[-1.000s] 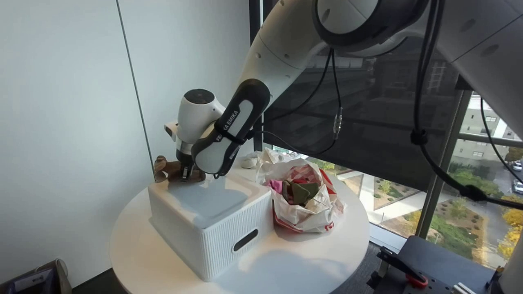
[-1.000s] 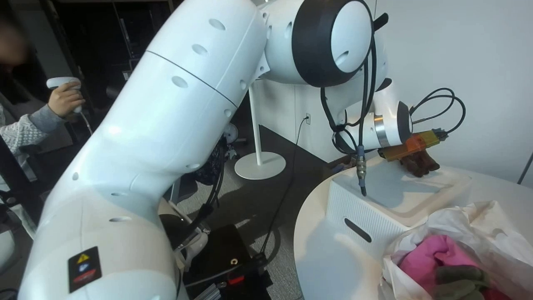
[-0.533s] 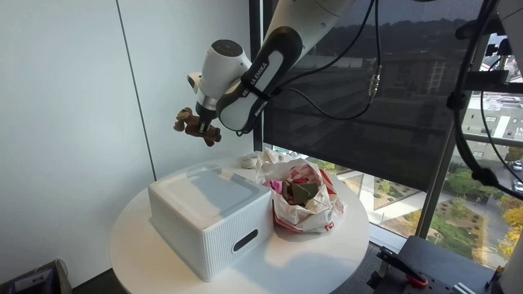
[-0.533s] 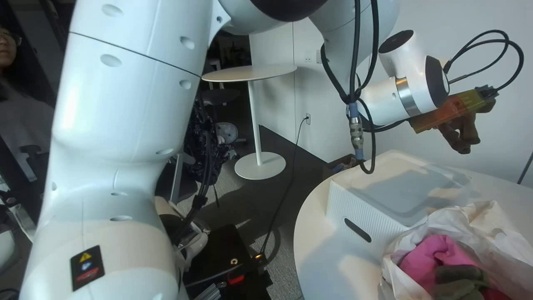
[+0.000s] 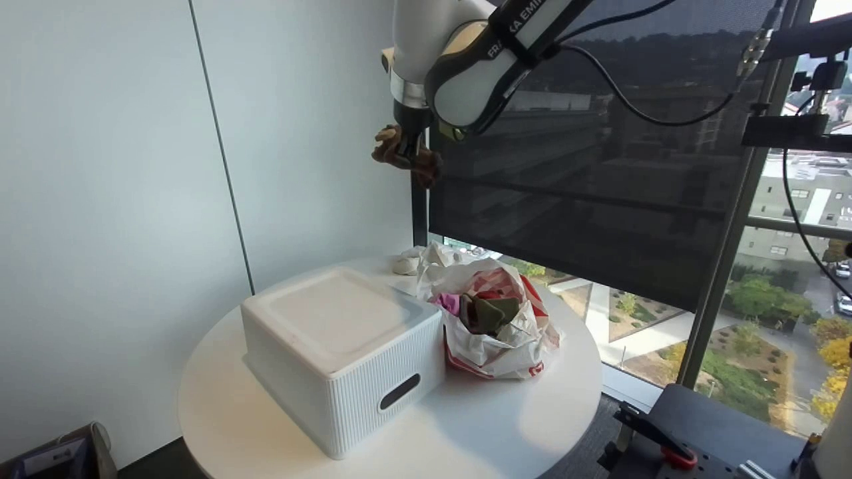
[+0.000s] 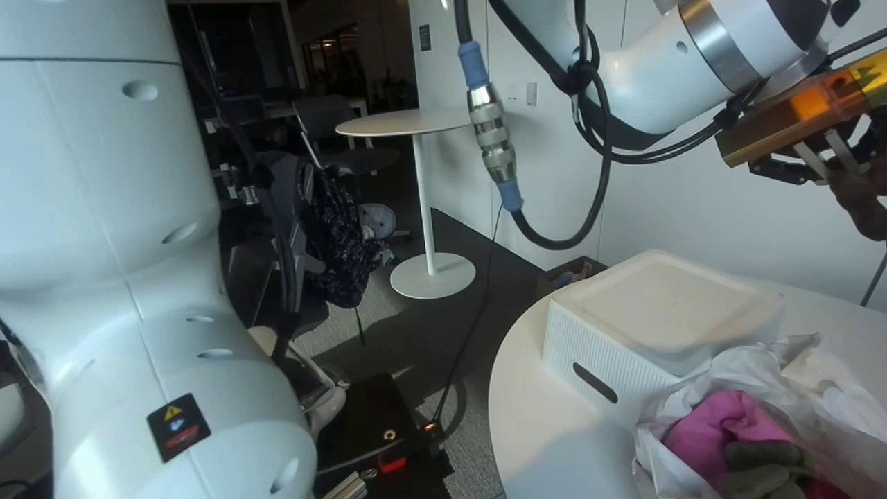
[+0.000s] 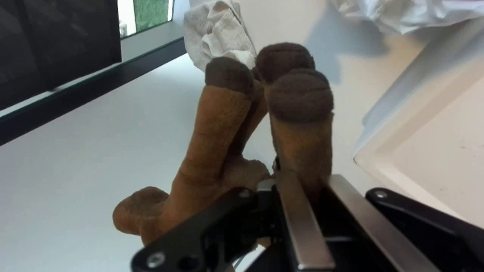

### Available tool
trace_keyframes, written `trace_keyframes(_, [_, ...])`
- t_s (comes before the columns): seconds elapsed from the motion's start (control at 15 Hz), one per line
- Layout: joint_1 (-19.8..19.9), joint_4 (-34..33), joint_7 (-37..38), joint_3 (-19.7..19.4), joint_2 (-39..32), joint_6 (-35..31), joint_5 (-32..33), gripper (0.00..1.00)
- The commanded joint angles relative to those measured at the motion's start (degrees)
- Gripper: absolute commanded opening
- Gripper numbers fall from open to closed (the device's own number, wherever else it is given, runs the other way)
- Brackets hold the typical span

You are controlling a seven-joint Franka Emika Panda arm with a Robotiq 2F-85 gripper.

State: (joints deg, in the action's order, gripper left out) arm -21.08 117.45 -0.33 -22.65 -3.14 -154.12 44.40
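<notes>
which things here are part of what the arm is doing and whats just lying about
In the work:
brown plush toy, held up off the round table
gripper, holding it

Apparently just lying about:
white ribbed box, on the table
plastic bag, beside the box
pink item, in the bag
crumpled white cloth, near the table's edge

I'm gripping the brown toy (image 5: 427,166) in my fingers (image 5: 409,142), high above the worktop (image 5: 226,402), white box (image 5: 346,346) right beside the open bag (image 5: 482,351)!
</notes>
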Motion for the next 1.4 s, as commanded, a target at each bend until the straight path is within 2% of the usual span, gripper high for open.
trace_keyframes(0.0, [6.94, 10.25, -3.27, 9.42, 14.56, 15.96, -3.40, 0.08])
trace_keyframes(0.07, [-0.08, 12.29, -4.20, 3.31, 17.90, 21.08, -5.18, 0.08])
trace_keyframes(0.13, [8.28, 14.36, -7.37, 11.94, 20.98, 25.67, -9.49, 0.08])
trace_keyframes(0.33, [11.54, 17.89, -13.59, 14.76, 26.09, 37.18, -19.03, 0.08])
trace_keyframes(0.47, [14.10, 19.13, -15.36, 15.37, 26.04, 39.92, -21.28, 0.08])
trace_keyframes(0.73, [18.47, 21.71, -15.60, 14.90, 19.88, 36.48, -20.58, 0.08])
trace_keyframes(1.0, [20.04, 21.53, -16.41, 15.56, 10.37, 30.38, -21.02, 0.08])
trace_keyframes(1.2, [20.36, 19.17, -15.11, 17.06, 3.69, 24.24, -19.21, 0.08])
trace_keyframes(1.33, [20.64, 16.27, -15.20, 17.65, -0.68, 22.40, -19.29, 0.08])
